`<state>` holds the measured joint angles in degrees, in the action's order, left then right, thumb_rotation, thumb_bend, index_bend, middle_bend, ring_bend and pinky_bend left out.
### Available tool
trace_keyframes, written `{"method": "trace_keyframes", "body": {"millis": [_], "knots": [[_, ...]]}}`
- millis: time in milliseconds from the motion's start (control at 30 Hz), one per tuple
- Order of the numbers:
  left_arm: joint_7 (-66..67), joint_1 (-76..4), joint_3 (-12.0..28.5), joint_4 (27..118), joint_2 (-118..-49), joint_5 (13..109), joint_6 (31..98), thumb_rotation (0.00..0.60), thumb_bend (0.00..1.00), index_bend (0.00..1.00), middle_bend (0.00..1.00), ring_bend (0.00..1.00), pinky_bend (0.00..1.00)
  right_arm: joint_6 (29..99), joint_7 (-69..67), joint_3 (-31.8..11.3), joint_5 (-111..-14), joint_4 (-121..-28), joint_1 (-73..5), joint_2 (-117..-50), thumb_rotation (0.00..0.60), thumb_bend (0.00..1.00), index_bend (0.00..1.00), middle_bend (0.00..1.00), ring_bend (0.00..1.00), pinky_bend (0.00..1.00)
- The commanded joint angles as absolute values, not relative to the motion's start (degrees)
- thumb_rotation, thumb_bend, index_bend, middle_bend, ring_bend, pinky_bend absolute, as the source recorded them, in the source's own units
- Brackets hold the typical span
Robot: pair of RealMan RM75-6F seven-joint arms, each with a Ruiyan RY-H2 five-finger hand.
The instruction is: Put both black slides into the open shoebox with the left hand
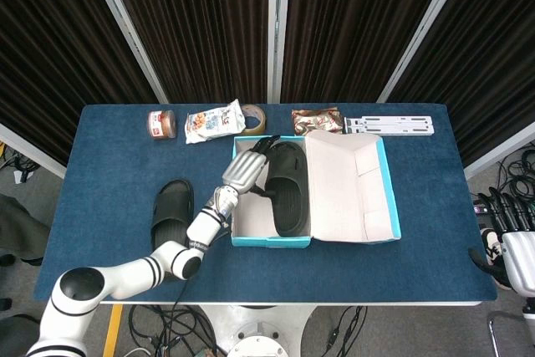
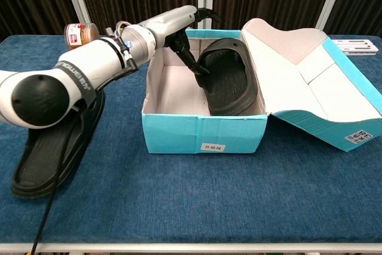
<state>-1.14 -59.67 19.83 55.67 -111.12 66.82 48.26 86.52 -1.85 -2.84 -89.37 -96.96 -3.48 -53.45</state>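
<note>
One black slide (image 1: pixel 288 198) (image 2: pixel 230 82) lies inside the open teal shoebox (image 1: pixel 272 245) (image 2: pixel 203 132), along its right side next to the lid. The other black slide (image 1: pixel 171 211) (image 2: pixel 54 153) lies on the blue table to the left of the box. My left hand (image 1: pixel 245 169) (image 2: pixel 173 22) hovers over the box's back left corner with its fingers spread and holds nothing. One dark fingertip (image 2: pixel 200 68) reaches down to the edge of the boxed slide. My right hand (image 1: pixel 508 240) hangs off the table at the far right with nothing in it.
The box's lid (image 1: pixel 347 190) (image 2: pixel 310 82) lies folded open to the right. Along the back edge stand a jar (image 1: pixel 161 123) (image 2: pixel 82 30), a snack bag (image 1: pixel 213 121), a tape roll (image 1: pixel 253 120), a brown packet (image 1: pixel 316 119) and a white strip (image 1: pixel 393 125).
</note>
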Motion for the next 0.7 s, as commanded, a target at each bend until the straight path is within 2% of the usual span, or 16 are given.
{"method": "trace_keyframes", "body": {"millis": [33, 167, 433, 700], "knots": [[2.1, -59.6, 18.2, 57.4, -110.0, 68.0, 48.6, 0.6, 0.0, 0.11, 0.0, 0.0, 0.27, 86.5, -1.8, -2.8, -89.6, -97.0, -3.5, -53.5, 0.6, 0.13, 0.0, 0.0, 0.0, 0.0], [3.3, -60.4, 17.4, 56.6, -111.6, 68.7, 48.3, 0.6, 0.0, 0.11, 0.0, 0.0, 0.23, 86.6, -1.5, -2.8, -89.4, -97.2, -3.4, -53.4, 0.6, 0.13, 0.0, 0.0, 0.0, 0.0], [2.1, -62.1, 16.7, 50.8, -116.7, 71.2, 49.2, 0.6, 0.0, 0.11, 0.0, 0.0, 0.23, 86.6, -0.9, -2.7, -89.1, -97.9, -3.2, -53.0, 0.6, 0.13, 0.0, 0.0, 0.0, 0.0], [3.3, -62.4, 14.1, 45.1, -119.4, 74.4, 50.0, 0.6, 0.0, 0.11, 0.0, 0.0, 0.23, 86.3, -1.0, -2.8, -88.8, -97.9, -3.3, -53.1, 0.6, 0.13, 0.0, 0.0, 0.0, 0.0]]}}
